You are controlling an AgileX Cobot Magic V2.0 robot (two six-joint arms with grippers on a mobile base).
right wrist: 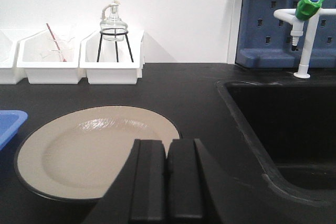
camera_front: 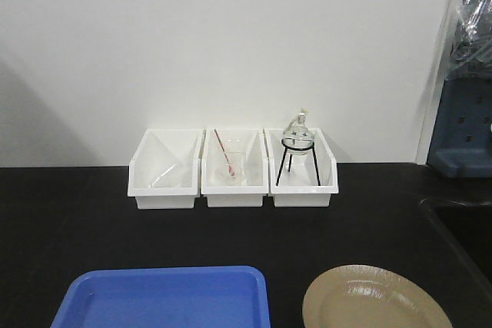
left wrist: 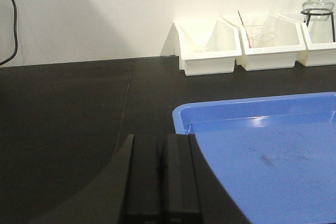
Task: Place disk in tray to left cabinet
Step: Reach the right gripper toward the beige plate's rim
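Observation:
The tan disk [camera_front: 377, 299] with a black rim lies flat on the black counter at the front right; it also shows in the right wrist view [right wrist: 89, 153]. The blue tray [camera_front: 165, 297] lies empty to its left, and shows in the left wrist view [left wrist: 268, 150]. My left gripper [left wrist: 161, 140] is shut and empty, just off the tray's near left corner. My right gripper [right wrist: 167, 144] is shut and empty, above the disk's near right edge. The left cabinet is out of view.
Three white bins [camera_front: 233, 168] stand in a row at the back wall, holding glassware and a flask on a black tripod [camera_front: 298, 147]. A black sink [right wrist: 286, 124] with a green-capped tap [right wrist: 307, 19] lies right of the disk, below a blue pegboard [camera_front: 461, 132].

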